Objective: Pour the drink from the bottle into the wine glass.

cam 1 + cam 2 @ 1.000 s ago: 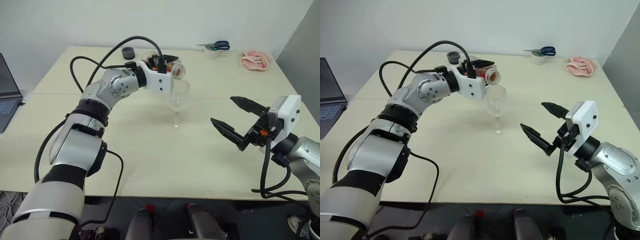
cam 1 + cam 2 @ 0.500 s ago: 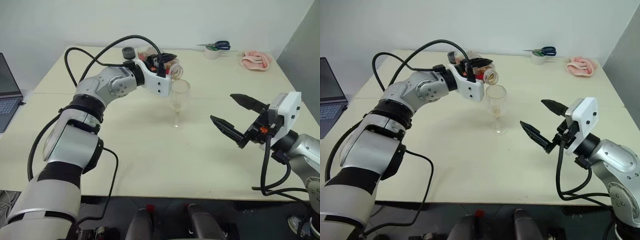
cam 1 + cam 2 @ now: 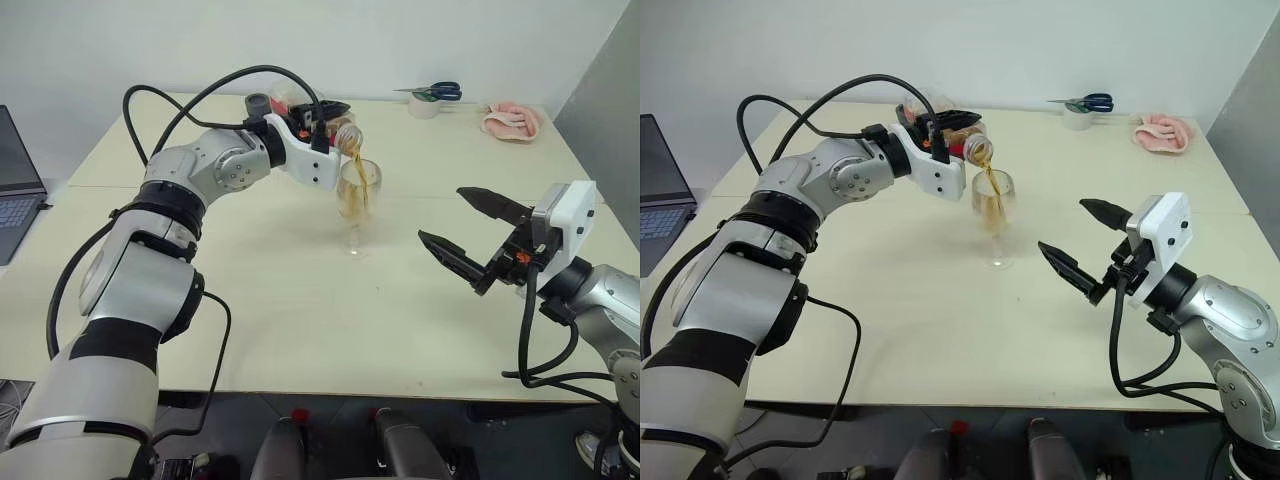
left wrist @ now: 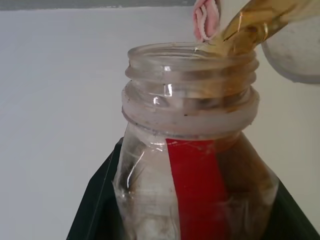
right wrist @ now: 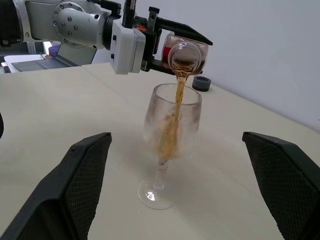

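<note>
Left pincer (image 3: 952,133) is clamped on the bottle (image 3: 965,143), which lies tipped with its open mouth just above the glass (image 3: 994,212) rim. Drink (image 5: 176,105) runs in a thin stream into the bowl. The glass stands upright on the table (image 3: 890,300). Right pincer (image 3: 1075,243), beside the glass, is spread wide and holds nothing.

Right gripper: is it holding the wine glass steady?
No. The right gripper is open, apart from the wine glass, which stands alone.
</note>
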`<state>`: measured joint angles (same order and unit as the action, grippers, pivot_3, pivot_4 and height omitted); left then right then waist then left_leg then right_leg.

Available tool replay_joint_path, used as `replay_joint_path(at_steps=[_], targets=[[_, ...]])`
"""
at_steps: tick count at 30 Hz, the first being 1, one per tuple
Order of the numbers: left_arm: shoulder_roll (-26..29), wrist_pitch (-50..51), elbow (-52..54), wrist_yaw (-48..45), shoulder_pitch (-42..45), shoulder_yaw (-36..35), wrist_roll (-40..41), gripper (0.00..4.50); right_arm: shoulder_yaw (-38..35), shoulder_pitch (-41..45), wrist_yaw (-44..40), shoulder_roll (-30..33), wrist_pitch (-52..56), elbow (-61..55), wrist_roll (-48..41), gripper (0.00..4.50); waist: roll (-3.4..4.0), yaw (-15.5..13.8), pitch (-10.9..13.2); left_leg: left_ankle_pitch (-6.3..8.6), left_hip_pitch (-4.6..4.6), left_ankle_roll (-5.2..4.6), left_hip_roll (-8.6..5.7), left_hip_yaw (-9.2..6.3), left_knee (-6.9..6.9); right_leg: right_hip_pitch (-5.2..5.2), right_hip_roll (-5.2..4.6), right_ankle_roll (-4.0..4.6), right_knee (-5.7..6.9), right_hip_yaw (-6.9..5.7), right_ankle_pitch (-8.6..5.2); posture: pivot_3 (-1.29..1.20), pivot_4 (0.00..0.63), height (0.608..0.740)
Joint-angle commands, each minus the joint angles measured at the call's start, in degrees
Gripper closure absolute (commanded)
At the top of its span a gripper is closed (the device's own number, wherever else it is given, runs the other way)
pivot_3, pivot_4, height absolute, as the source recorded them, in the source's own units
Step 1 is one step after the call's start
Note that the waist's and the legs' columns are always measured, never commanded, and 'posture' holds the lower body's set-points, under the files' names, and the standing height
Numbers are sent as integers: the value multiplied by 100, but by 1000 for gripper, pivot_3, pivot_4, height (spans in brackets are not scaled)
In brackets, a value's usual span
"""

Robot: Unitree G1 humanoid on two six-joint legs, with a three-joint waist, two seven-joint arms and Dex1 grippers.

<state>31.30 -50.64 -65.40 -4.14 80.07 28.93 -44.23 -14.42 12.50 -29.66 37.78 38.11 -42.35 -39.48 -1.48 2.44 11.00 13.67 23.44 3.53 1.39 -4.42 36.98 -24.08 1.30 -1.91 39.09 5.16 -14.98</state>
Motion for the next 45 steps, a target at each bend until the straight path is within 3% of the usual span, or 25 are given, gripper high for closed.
replay_joint_path(at_steps=[1, 39, 41, 45], targets=[[37, -62, 46, 217, 331, 2, -44, 2687, -41, 124, 66, 54, -80, -45, -3, 0, 0, 0, 0, 0, 0, 0, 0, 0, 0, 0, 0, 0, 0, 1, 0, 0, 150, 740], [178, -257, -30, 495, 446, 154, -235, 2707, 117, 405, 128, -12, -163, 110, -11, 0, 0, -8, 0, -1, -3, -1, -1, 0, 6, 0, -1, 1, 15, 0, 2, 0, 150, 740], [129, -269, -93, 330, 401, 29, -22, 2707, 131, 436, 134, -18, -167, 114, -21, 0, 0, -8, 0, -1, -4, -1, -1, 1, 7, 0, -2, 1, 21, 1, 2, 0, 150, 740], [-180, -130, -345, -842, 209, -741, 1283, 2707, 185, 535, 147, -31, -161, 122, -26, 0, 0, -10, 0, -2, -10, -2, -5, 1, 11, -1, -4, 1, 40, 0, 1, 0, 150, 740]])
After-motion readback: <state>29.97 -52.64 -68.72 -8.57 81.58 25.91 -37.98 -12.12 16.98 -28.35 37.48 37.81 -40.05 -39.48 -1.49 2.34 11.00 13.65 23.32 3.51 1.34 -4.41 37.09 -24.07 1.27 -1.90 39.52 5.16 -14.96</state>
